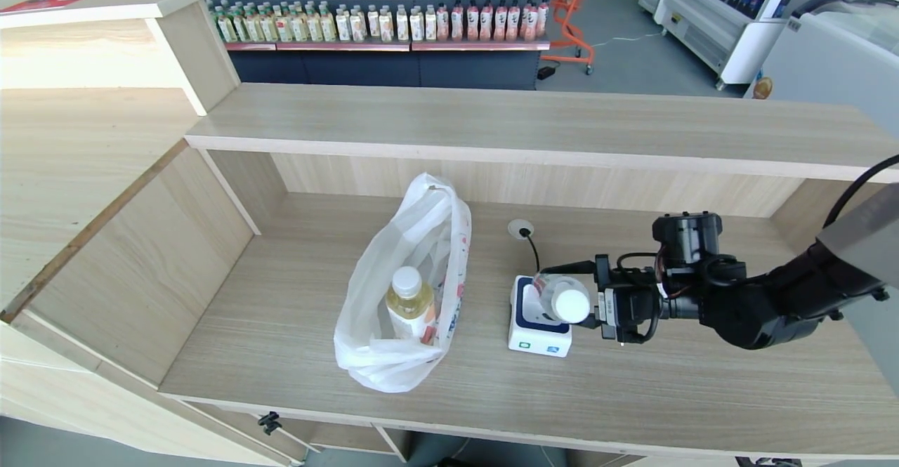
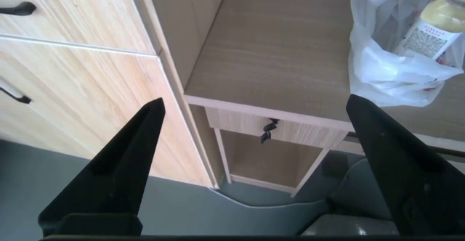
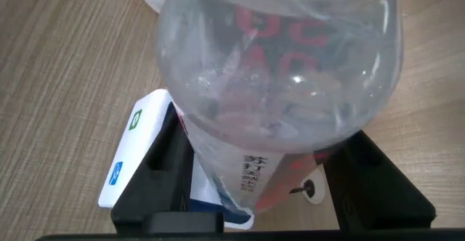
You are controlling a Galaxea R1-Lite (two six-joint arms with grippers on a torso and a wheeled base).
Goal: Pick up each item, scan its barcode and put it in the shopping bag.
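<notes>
Clear water bottle (image 3: 283, 88): right gripper (image 1: 565, 297) fingers are clamping it, cap upward, just above the scanner (image 1: 539, 332) on the desk (image 1: 667, 397), shopping bag (image 1: 365, 326) standing leftward; left gripper (image 2: 254, 103) is hanging wide open, empty.

Head cam above counter (image 1: 667, 390); L wrist low, shares bag (image 1: 365, 340); R wrist close

You won't find anything you can read cleanly. The clear bottle (image 3: 280, 74) carries large red letters and a line of small dark characters, warped by the plastic. The scanner (image 3: 138, 154) bears small green and blue badges. The label on the bagged bottle (image 1: 409, 305) is too small to make out.
</notes>
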